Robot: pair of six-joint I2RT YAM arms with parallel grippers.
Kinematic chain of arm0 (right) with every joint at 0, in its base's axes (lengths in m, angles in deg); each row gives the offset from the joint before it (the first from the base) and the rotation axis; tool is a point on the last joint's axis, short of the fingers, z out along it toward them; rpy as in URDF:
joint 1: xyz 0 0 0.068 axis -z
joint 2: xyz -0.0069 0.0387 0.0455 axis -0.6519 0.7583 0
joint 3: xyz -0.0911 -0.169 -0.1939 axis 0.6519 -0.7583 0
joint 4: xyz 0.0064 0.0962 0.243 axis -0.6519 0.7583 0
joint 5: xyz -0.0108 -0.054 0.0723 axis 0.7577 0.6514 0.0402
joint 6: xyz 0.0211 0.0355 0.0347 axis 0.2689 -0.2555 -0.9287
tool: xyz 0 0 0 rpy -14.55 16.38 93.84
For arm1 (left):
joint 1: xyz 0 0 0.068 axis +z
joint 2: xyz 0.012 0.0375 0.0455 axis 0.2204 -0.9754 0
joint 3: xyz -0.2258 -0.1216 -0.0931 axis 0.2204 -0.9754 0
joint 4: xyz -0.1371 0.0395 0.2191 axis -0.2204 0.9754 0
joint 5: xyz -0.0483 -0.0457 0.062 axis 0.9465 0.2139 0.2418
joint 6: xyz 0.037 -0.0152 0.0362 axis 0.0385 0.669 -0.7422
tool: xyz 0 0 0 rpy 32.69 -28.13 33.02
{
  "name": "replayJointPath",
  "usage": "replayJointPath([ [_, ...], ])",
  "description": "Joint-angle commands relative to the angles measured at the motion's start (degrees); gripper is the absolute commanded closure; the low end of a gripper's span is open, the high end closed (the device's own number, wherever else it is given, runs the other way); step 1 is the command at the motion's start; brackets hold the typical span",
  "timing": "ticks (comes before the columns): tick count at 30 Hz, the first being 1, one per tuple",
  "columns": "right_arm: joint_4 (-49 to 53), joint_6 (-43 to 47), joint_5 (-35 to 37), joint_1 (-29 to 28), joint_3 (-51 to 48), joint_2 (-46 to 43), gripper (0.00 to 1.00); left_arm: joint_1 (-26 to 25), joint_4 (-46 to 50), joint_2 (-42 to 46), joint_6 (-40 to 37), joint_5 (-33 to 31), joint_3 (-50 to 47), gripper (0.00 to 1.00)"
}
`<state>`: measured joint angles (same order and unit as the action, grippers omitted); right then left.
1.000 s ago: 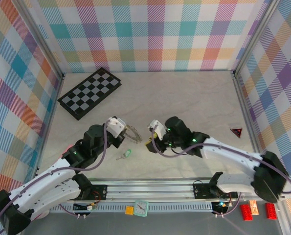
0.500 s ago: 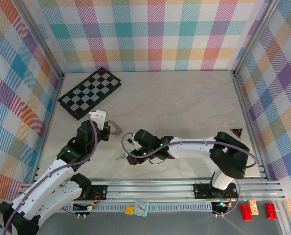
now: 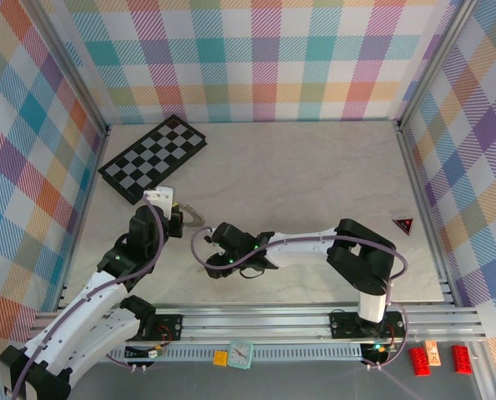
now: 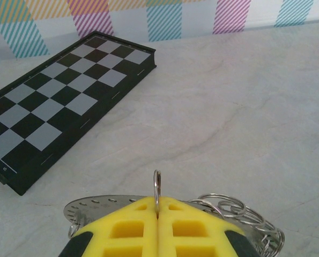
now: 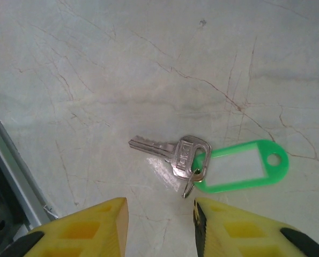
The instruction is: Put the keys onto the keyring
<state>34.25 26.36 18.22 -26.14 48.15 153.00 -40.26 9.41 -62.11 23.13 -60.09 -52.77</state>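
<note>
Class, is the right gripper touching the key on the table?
Apart. Right wrist view shows bare table between the key and the right gripper, fingers open.

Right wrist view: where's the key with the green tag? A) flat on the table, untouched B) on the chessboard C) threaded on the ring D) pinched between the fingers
A: the key and its green tag lie flat on the table, just ahead of the open right gripper, untouched by it.

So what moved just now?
The right gripper swung left and now hangs open over the key. The left gripper, shut on the keyring, drew back towards the chessboard. The key and chessboard stayed put.
</note>
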Motion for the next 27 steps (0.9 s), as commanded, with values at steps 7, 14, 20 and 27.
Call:
replayJointPath([
  [7,3.4,1.0,1.7,-0.5,3.5,3.9,0.67,0.7,-3.9,-0.6,0.9,1.2,0.1,1.00],
  [14,4.1,0.6,2.6,-0.7,4.6,5.5,0.71,0.7,-3.9,-0.1,0.7,1.6,0.1,1.00],
  [20,3.8,0.8,3.1,-1.0,5.1,5.8,0.73,0.7,-3.9,0.3,0.5,1.8,0.0,1.00],
  [27,4.1,0.3,5.0,-1.1,5.2,5.6,0.76,0.7,-4.1,0.9,1.0,1.5,-0.6,1.00],
])
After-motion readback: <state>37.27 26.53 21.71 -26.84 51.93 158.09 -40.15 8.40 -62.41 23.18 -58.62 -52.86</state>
